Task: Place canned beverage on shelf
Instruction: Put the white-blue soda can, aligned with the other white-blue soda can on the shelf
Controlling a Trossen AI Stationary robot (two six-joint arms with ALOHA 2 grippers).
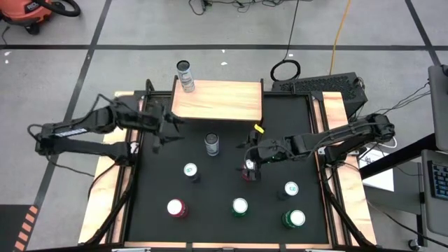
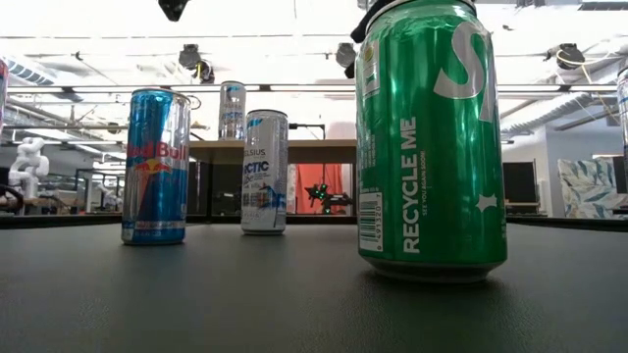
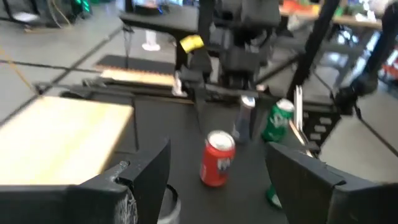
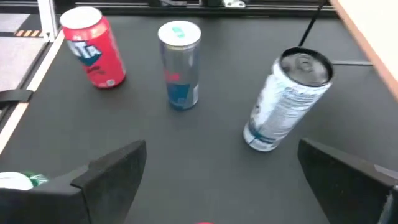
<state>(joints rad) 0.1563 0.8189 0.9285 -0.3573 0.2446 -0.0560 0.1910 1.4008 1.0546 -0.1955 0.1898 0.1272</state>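
Seven cans are not yet on the shelf; they stand loose on the black table [image 1: 224, 231] in the lower half of the high view. Crowding is the main hazard.

The shelf [image 1: 224, 103] sits at upper centre of that view, mostly bare. One can [image 1: 185, 75] already stands on it, right at its upper-left corner. A careless placement beside that can could nudge it off the edge.

The left gripper [image 1: 162, 133] hangs just beside the shelf's lower-left corner. Its fingers are spread with nothing between them. A swing toward the cans could clip the board or a leg and shake the shelved can.

The right gripper [image 1: 250, 159] is centre-right, fingers wide and empty. It is over or just beside a red can [image 1: 249, 173], which is largely hidden beneath it, so I cannot tell whether they touch. If it descends off-centre, a finger could land on the rim and tip the can.

The tall white can [image 1: 211, 144] stands near, to the left of that gripper. Being slim and tall, it would likely topple at a light brush from either arm. The blue can [image 1: 190, 171] sits lower left of it and could be struck by the fall.
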